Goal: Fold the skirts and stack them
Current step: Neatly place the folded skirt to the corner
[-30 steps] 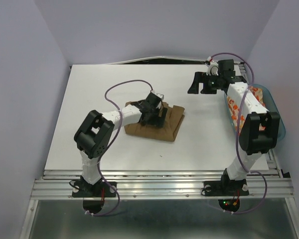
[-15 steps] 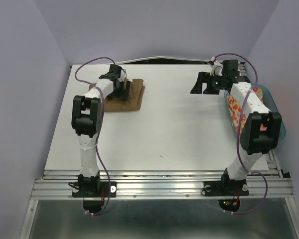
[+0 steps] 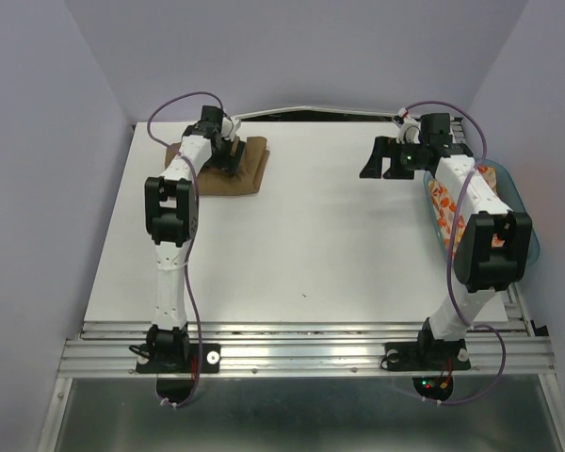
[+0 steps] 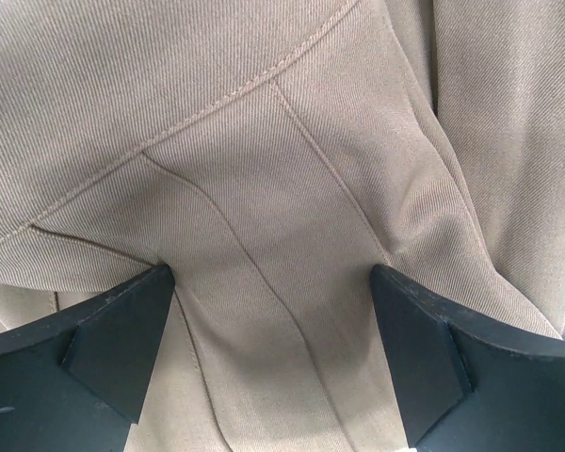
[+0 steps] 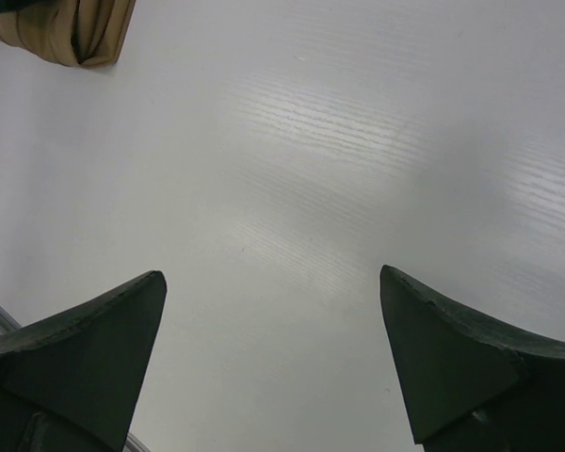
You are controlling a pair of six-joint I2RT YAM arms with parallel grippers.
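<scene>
**Reaching over the folded tan skirt, both hands spread**

The left arm stretches nearly straight from its base along the left edge of the counter to the far-left corner. Its wrist bends down there, so the left hand sits over the folded tan skirt, fingers apart, tips against the cloth. The right arm stands upright with its elbow raised above the tub. Its forearm runs away from the base and to the left, and the right hand hangs over bare counter with fingers apart, holding nothing. The printed skirt lies in the tub, partly hidden by the arm.
</scene>
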